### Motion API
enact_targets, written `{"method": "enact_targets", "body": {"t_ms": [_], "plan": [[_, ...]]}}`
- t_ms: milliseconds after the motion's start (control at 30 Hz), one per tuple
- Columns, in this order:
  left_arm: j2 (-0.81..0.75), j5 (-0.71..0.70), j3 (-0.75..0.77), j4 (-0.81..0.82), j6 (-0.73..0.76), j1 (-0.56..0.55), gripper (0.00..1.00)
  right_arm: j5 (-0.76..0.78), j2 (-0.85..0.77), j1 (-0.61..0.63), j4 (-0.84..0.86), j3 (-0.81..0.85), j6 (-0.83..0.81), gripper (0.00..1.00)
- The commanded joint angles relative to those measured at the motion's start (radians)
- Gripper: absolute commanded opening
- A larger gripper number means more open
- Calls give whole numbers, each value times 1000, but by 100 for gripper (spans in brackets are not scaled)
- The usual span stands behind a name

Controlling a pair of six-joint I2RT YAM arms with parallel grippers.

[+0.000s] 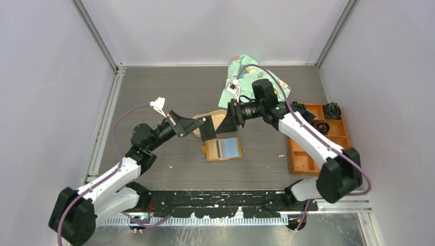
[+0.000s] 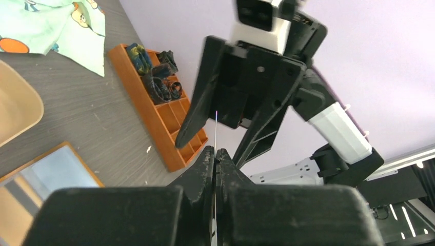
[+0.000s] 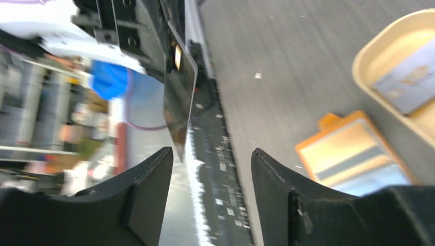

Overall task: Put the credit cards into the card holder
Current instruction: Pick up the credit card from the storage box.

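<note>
Grey ribbed counter [image 1: 154,92], all work gathered over its middle. Off to the right, large orange compartment box [image 1: 300,161] with dark odds in its far cells; at the back, green printed cloth [image 1: 246,72]; neither needed for this step. Near centre, oval tan tray [image 1: 219,117] with one pale card [image 3: 408,82] lying in it (next in the queue, by the look of it). Just in front of the tray, card holder [image 1: 206,150] flat and open on the counter, with a light blue card [image 1: 232,147] and a dark-striped card [image 1: 218,149] on its open face; cannot tell whether tucked into a pocket or merely laid on top. Above that, a mid-air hand-over: left tool [image 2: 215,154] clenched on one edge of a credit card [image 2: 216,128], seen from the left wrist as a thin line standing between the spread fingers of the right tool [image 3: 210,154], jaws wide and gripping nothing. Judged step: clear the right tool, then carry the card down to the holder. To do it well: draw the right tool straight back along the card's plane, no sideways drift, no brushing the faces; thin pinch on one edge only, so likely to pivot if knocked. Then tip the card flat, lead with the free edge, slide it low into the holder; pin the holder with the right tool if it skates.
</note>
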Motion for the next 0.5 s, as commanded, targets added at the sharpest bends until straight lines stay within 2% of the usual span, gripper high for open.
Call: {"method": "enact_targets", "body": {"t_ms": [0, 100, 233, 333, 467], "plan": [[-99, -17, -80, -79, 76, -1, 0, 196, -143, 5, -421, 26, -687, 65], [-106, 2, -133, -4, -88, -2, 0, 246, -175, 3, -470, -24, -865, 66], [-41, 34, -170, 147, -429, -1, 0, 256, -241, 3, -481, -120, -1066, 72], [14, 66, -162, 260, -644, -2, 0, 261, -265, 2, -471, -154, -1109, 74], [23, 117, -117, 216, -828, -2, 0, 297, -270, 0, -440, -179, -1109, 74]]}}
